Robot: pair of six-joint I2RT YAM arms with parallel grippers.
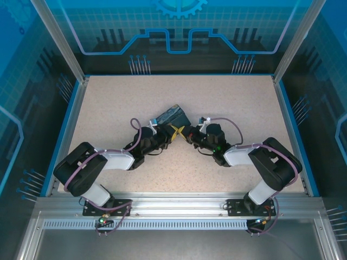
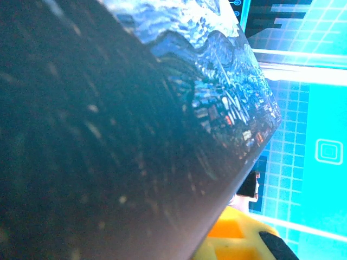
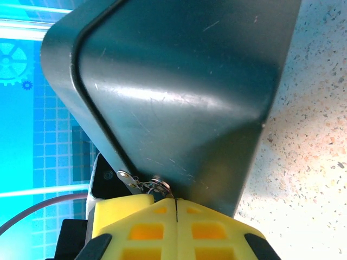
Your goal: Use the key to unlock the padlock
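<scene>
Sitting over the middle of the bench [image 1: 108, 108], the padlock [image 1: 172, 115] was clamped in the left end effector [image 1: 162, 129], jaws narrowly parted around its body. The right end effector [image 3: 177, 208], fingers fully together, pinched the key [image 3: 156, 186] at the padlock's dark edge.

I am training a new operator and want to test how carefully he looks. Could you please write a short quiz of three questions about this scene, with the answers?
1. True or false: the right gripper is wide open.
2. What sticks out at the right gripper's fingertips? A) a red plastic cap; B) the tiny, thin, dark metal key; C) a white cable tie.
3. Fill in: the painted face of the bulky, dark blue box with the starry-night print is turned to the ___ wrist camera.

Answers: 1 false, its fingers are pressed together; 2 B; 3 left.
</scene>
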